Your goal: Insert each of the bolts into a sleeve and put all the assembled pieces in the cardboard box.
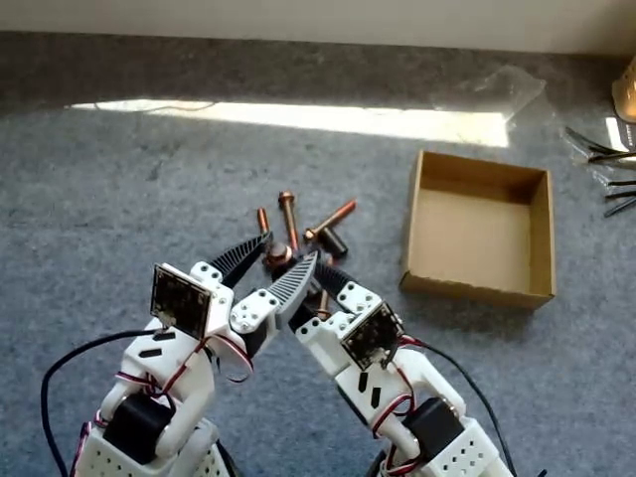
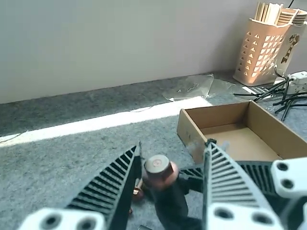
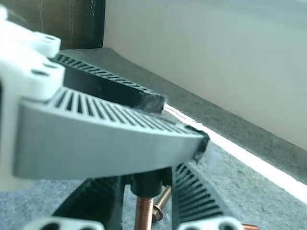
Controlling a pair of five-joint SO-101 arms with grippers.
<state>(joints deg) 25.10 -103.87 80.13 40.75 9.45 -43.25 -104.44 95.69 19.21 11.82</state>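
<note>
We tag the right hand [image 3: 148, 182] clamped on the black cylindrical sleeve [image 2: 169, 203] with a copper-coloured metal bolt [image 2: 157, 165] in it, near the brown cardboard box [image 1: 477, 288], left hand [image 2: 172, 151] part-open around the bolt head; likely rigid, light and slick, so grip mid-sleeve.

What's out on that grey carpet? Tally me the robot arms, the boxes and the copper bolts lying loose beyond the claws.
Robot arms: 2
Cardboard box: 1
Loose copper bolts: 4
Total: 7
Not counted: the sleeved bolt in the right gripper.
</note>
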